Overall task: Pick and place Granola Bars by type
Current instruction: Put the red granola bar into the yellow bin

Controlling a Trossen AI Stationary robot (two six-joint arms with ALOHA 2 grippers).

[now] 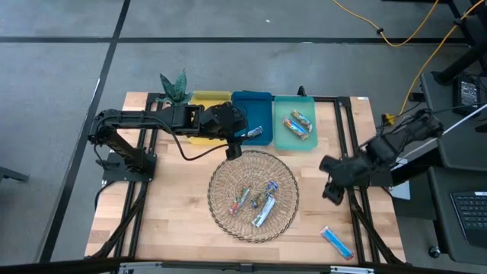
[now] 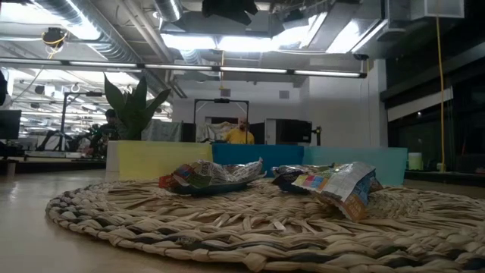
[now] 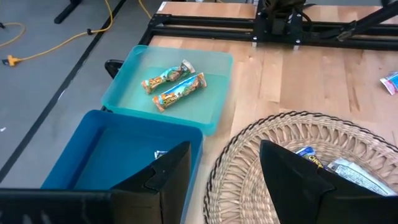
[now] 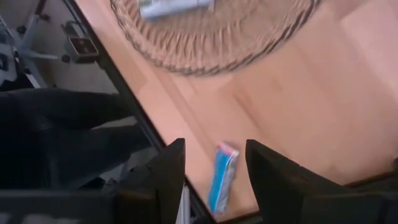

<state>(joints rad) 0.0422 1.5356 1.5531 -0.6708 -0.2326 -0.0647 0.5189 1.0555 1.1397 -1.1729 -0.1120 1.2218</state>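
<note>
Several granola bars [image 1: 259,202] lie in the round wicker basket [image 1: 221,217] at mid-table; the low view shows them [image 2: 341,184] on its weave. Two tan-green bars [image 3: 174,84] lie in the teal tray [image 3: 134,68]. One silver bar [image 1: 254,133] lies in the blue tray [image 1: 251,106]. A bright blue bar [image 4: 222,177] lies flat on the table near the front right. My left gripper [image 3: 221,180] hangs open over the basket's far rim beside the blue tray. My right gripper [image 4: 214,177] hangs open high above the blue bar, holding nothing.
A yellow tray [image 1: 209,97] stands left of the blue one, with a small green plant [image 1: 175,85] at the far left. Black frame rails [image 1: 346,144] run along the table's sides. Bare wood lies left of the basket [image 1: 167,198].
</note>
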